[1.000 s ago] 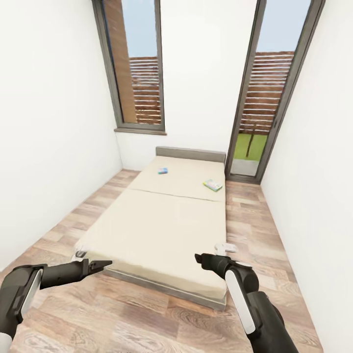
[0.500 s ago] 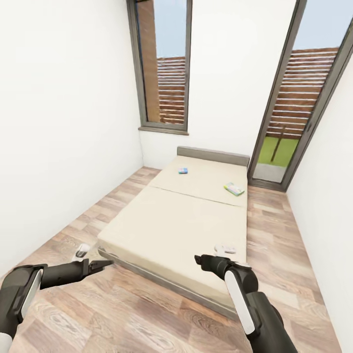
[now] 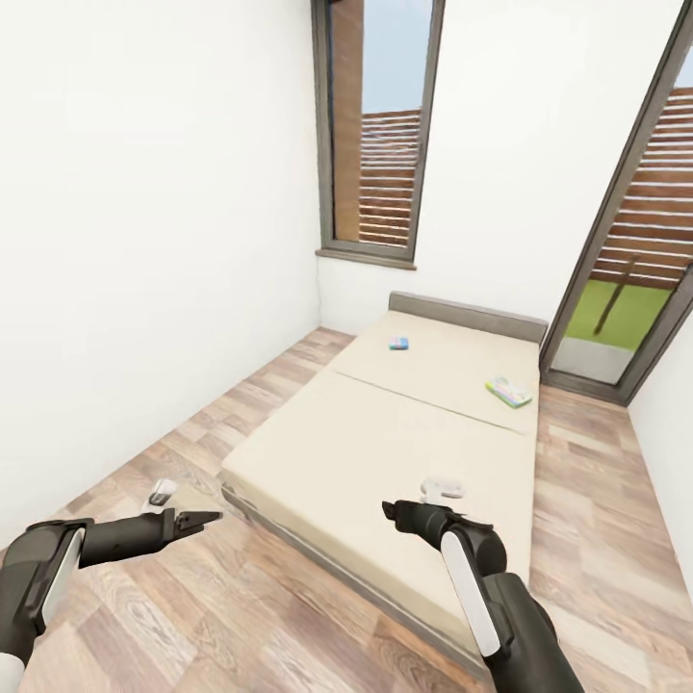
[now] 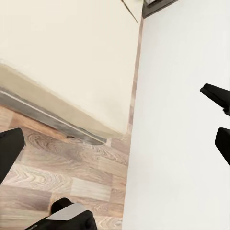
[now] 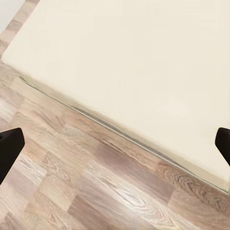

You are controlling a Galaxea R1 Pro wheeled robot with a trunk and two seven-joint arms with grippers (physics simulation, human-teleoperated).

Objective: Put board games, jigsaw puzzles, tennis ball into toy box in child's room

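While both board games, a small blue one (image 3: 398,343) and a green-edged one (image 3: 508,392), lie on the bed (image 3: 404,452) far ahead of the empty, spread left claw (image 3: 210,519) and right claw (image 3: 388,508), nothing looks packed yet.

No legible text on anything

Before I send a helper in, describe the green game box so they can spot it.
Find the beige bed under the tall window. On its far half, toward the glass door, lies a flat green box. The other box there is smaller and blue.
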